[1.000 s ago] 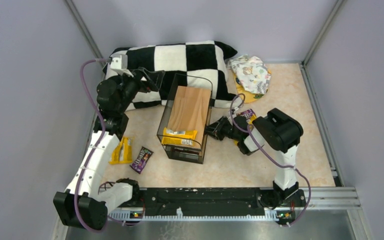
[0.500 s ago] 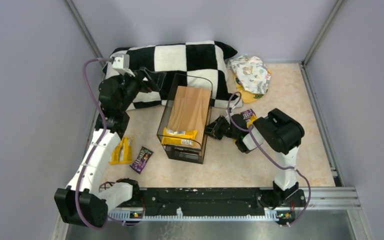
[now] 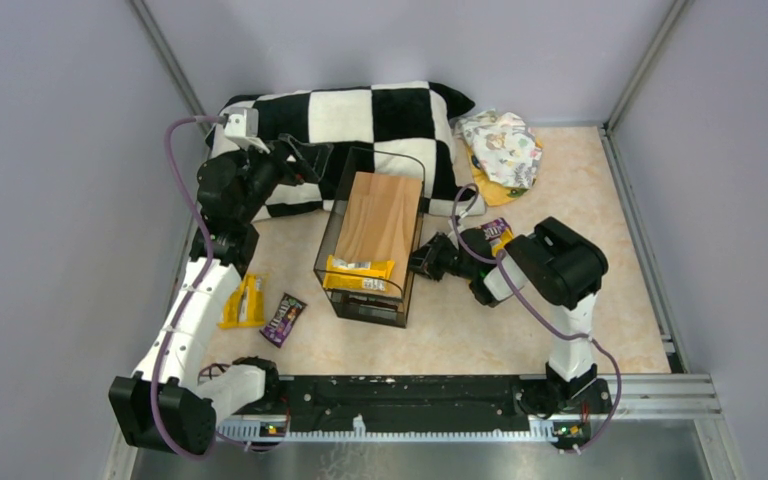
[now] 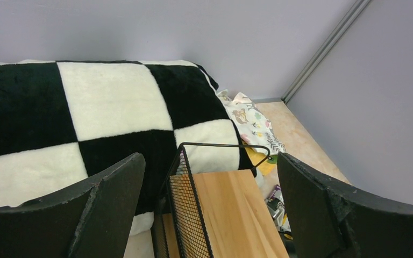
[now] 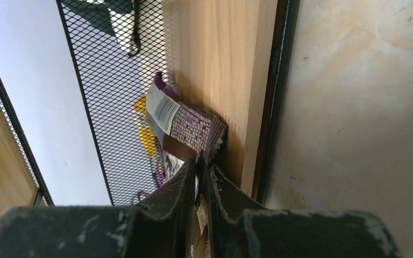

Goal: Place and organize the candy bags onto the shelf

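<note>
The shelf (image 3: pixel 373 222) is a black wire rack with a wooden top board, in front of the checkered pillow. A yellow candy bag (image 3: pixel 359 273) lies on its near end. My right gripper (image 3: pixel 426 259) is at the shelf's right side, shut on a purple candy bag (image 5: pixel 185 129) pushed inside the rack onto its lower board. My left gripper (image 3: pixel 312 160) is open and empty above the pillow beside the shelf's far left corner (image 4: pixel 185 156). A yellow bag (image 3: pixel 244 301) and a purple bag (image 3: pixel 283 319) lie on the table at left. Another purple bag (image 3: pixel 497 232) lies by the right arm.
The big black-and-white checkered pillow (image 3: pixel 360 120) lies at the back. A white cartoon-print cloth with a yellow edge (image 3: pixel 501 148) sits at the back right. Grey walls enclose the table on three sides.
The left arm shifted slightly between the earliest frame and now. The right gripper stays at the shelf's right side with little visible motion.
</note>
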{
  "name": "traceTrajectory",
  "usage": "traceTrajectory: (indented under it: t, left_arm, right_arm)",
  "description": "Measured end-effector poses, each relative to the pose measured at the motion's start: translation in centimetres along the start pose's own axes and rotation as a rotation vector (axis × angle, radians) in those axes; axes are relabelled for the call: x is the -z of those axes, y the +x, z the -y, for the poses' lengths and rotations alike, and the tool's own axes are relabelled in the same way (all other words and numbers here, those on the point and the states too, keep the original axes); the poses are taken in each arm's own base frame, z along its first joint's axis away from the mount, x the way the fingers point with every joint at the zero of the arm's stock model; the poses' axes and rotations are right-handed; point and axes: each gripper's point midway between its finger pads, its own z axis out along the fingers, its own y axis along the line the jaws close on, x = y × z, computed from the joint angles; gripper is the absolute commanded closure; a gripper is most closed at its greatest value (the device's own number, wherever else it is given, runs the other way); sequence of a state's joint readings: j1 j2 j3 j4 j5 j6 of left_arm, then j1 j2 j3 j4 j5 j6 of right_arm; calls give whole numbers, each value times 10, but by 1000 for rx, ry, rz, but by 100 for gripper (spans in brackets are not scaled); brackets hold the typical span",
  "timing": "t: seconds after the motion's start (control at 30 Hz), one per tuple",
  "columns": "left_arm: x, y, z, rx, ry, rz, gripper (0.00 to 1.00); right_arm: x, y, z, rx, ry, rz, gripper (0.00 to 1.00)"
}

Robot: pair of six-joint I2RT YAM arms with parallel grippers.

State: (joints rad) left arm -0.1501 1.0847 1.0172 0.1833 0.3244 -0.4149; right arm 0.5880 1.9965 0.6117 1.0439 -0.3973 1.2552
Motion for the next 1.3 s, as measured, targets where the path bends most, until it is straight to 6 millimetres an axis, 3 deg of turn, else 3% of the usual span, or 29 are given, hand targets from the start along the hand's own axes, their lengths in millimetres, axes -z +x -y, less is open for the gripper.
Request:
traceTrajectory:
  t: [0.23,0.43,0.6,0.7,0.8,0.9,0.97,1.03,1.17,1.3]
  left_arm:
    - [-1,0,-1,3,0,2,1]
    - [-1,0,-2,5,-3,1,1]
    - [-1,1,-3,4,-5,-1,1]
    - [-2,3,-3,6,-6,-5,1]
    - [-3,4,-4,9,-6,-8,1]
    - [-3,4,-2,13,1,-9,1]
    - [-3,4,-1,19,8,-12,1]
    - [-3,4,0,23,12,-11,1]
    - [-3,5,-1,26,11,-13,1]
    - [-5,8,-2,29,9,-19,1]
  right_arm:
    - [0,1,-4,21,5,-8,79]
    - [8,-2,-18,68,16,-17,60]
    - [42,-21,-39,168,55,11,45]
    - [76,-38,-53,276,105,58,37]
    - [120,-62,-56,371,190,131,36]
    - [173,-106,-44,381,285,270,34]
    - [210,-136,-22,343,369,376,33]
    - [231,-149,4,286,438,419,34]
    - [239,-137,47,183,494,362,36]
    - [231,-122,53,157,461,292,32]
